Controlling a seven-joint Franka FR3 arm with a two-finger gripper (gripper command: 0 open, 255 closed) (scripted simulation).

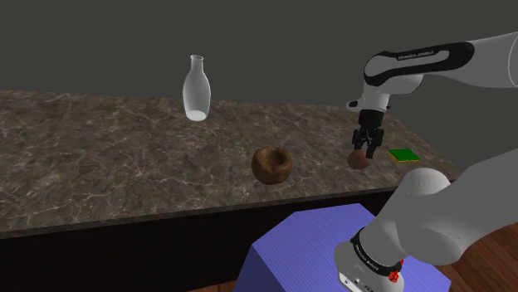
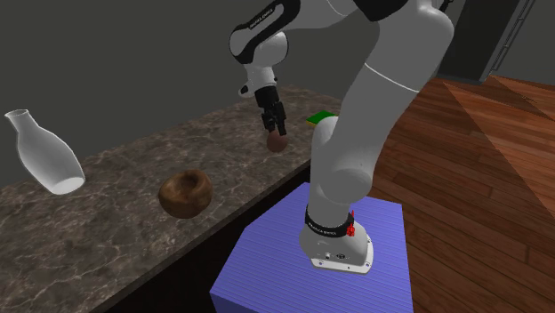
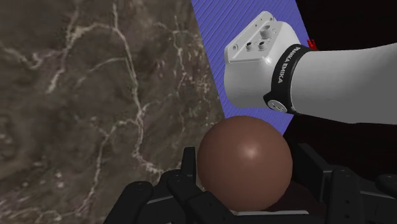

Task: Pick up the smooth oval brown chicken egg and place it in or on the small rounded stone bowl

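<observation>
A smooth brown egg (image 1: 359,159) (image 2: 277,140) (image 3: 245,162) sits between the fingers of my black gripper (image 1: 364,149) (image 2: 275,126) (image 3: 247,175), which points straight down and is shut on it. The egg hangs low over the marble counter's (image 1: 124,158) near edge, at the shoulder view's right. I cannot tell whether it touches the surface. The rounded brown stone bowl (image 1: 271,164) (image 2: 185,193) rests on the counter, well to the shoulder view's left of the egg, and has nothing in it.
A pale glass bottle (image 1: 196,90) (image 2: 44,156) stands further back on the counter. A flat green block (image 1: 404,155) (image 2: 320,117) lies just past the egg near the counter's end. My blue stand (image 1: 315,249) (image 2: 311,267) sits below the counter's front edge.
</observation>
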